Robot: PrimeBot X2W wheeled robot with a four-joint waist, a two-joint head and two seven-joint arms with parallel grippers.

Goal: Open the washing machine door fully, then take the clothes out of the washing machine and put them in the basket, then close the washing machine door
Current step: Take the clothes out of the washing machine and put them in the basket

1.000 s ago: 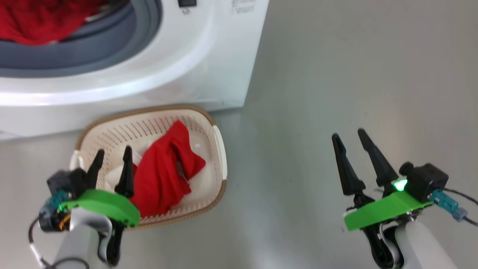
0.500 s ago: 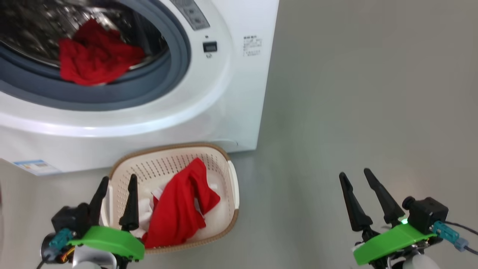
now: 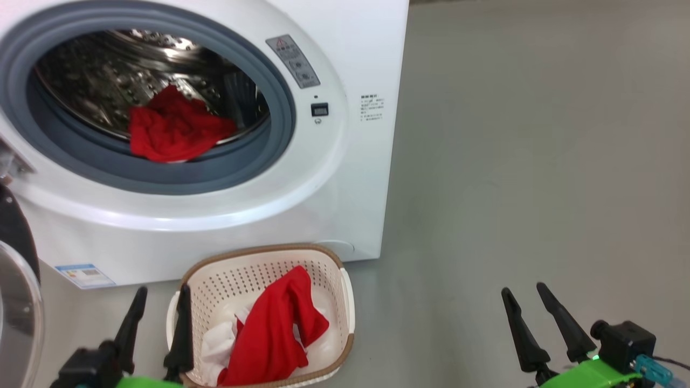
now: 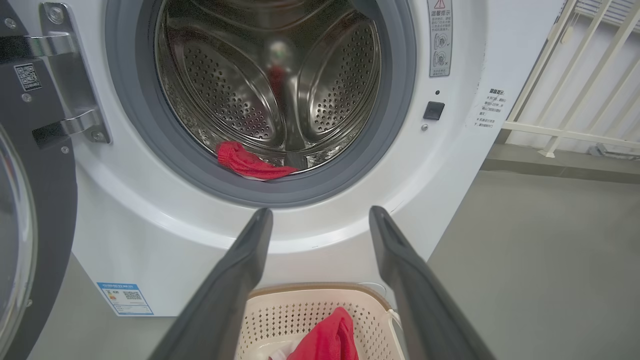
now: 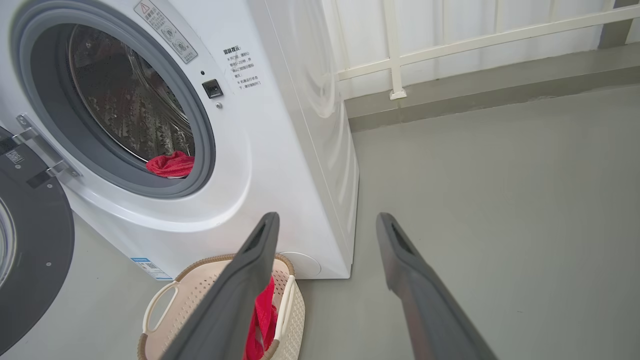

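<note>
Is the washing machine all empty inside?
No, some red clothes lie low inside the washing machine, just behind its round opening.

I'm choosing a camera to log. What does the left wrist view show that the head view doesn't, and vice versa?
Left wrist view: a white railing and the QR sticker on the door. Head view: the right gripper, open above the floor. Both: the left gripper, open; red clothes in the drum; more in the basket.
</note>
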